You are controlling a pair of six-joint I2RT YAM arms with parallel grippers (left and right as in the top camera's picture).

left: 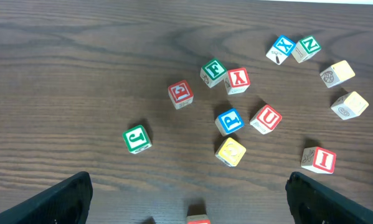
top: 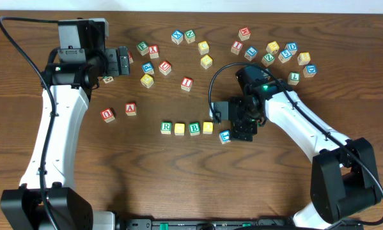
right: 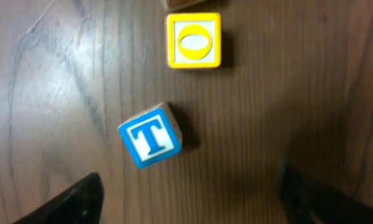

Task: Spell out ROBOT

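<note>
Four cubes stand in a row near the table's middle: green R (top: 166, 128), a yellow cube (top: 179, 128), green B (top: 194, 128) and a second yellow cube (top: 208, 128). That last one shows an O face (right: 193, 40) in the right wrist view. The blue T cube (top: 224, 136) (right: 150, 136) lies twisted, just right of and below the row's end, apart from the O. My right gripper (top: 241, 132) (right: 189, 205) hovers beside it, open, with the T ahead of the jaws and nothing between them. My left gripper (top: 122, 61) (left: 192, 205) stands open at the back left.
Loose cubes are scattered along the back, with a cluster at the back right (top: 281, 54). A red cube (top: 107, 114) and red A (top: 131, 108) lie left of the row, red I (top: 187, 82) behind it. A red cube (left: 198, 219) sits on the table well below the left fingers.
</note>
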